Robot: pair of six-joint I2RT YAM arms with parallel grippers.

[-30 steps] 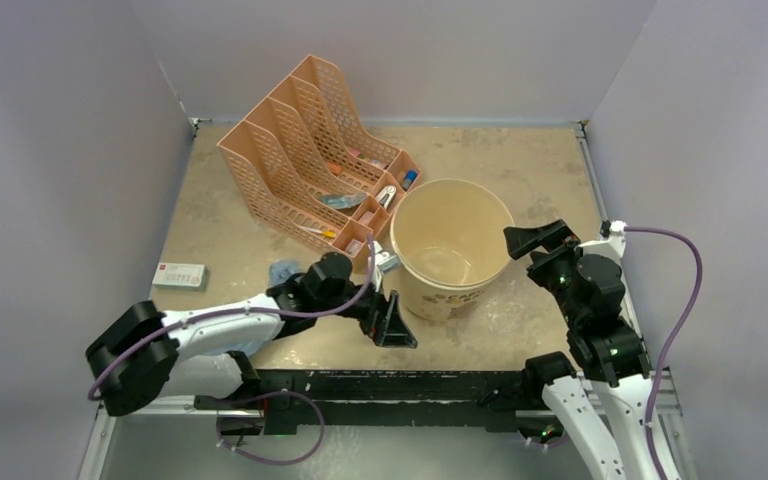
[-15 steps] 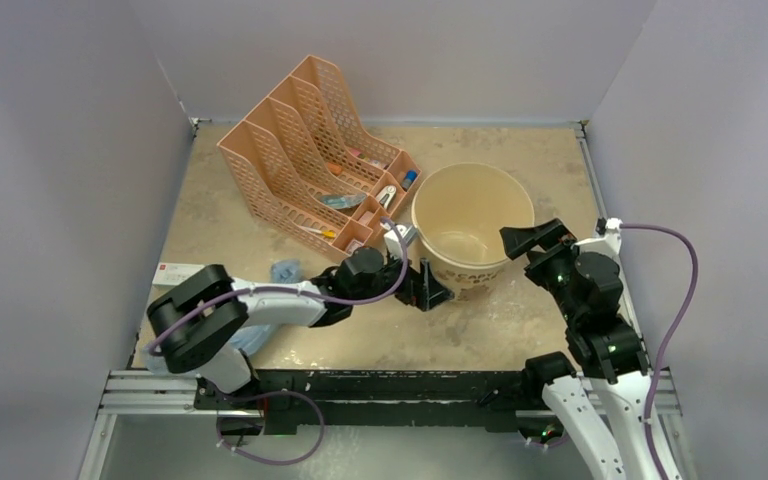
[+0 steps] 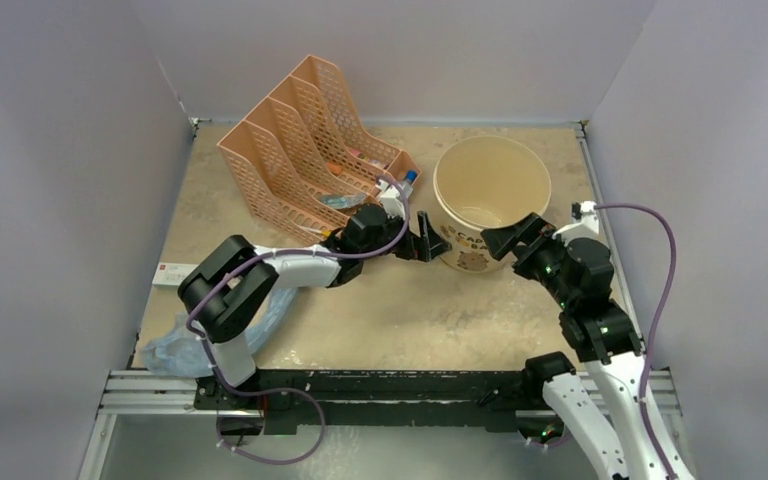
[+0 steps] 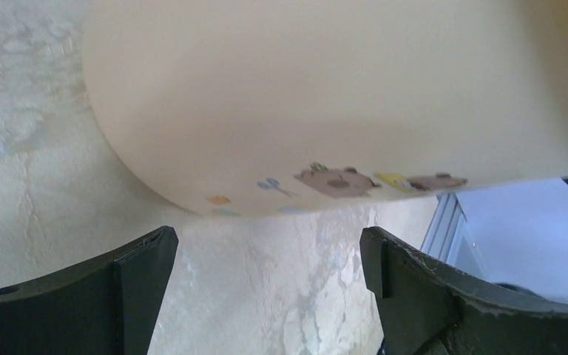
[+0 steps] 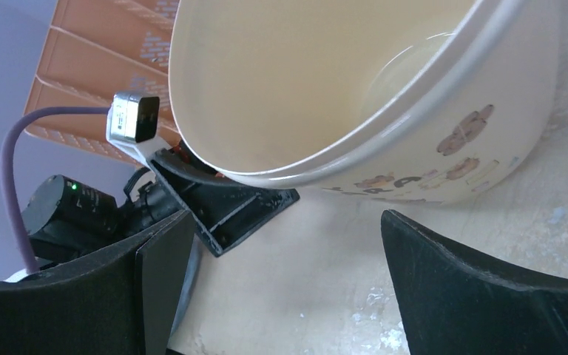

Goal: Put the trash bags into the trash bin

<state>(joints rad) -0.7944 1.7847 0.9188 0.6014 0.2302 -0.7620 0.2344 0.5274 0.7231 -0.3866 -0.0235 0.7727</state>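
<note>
Spread wide and holding nothing, your left jaws sit low against the left wall of the bin; you cannot tell whether they touch it. Your right jaws, equally spread and empty, face the bin's near-right side. The bin stands upright on the worktop, just right of the orange organizer. The bag lies crumpled at the worktop's near-left corner, well apart from the bin.
</note>
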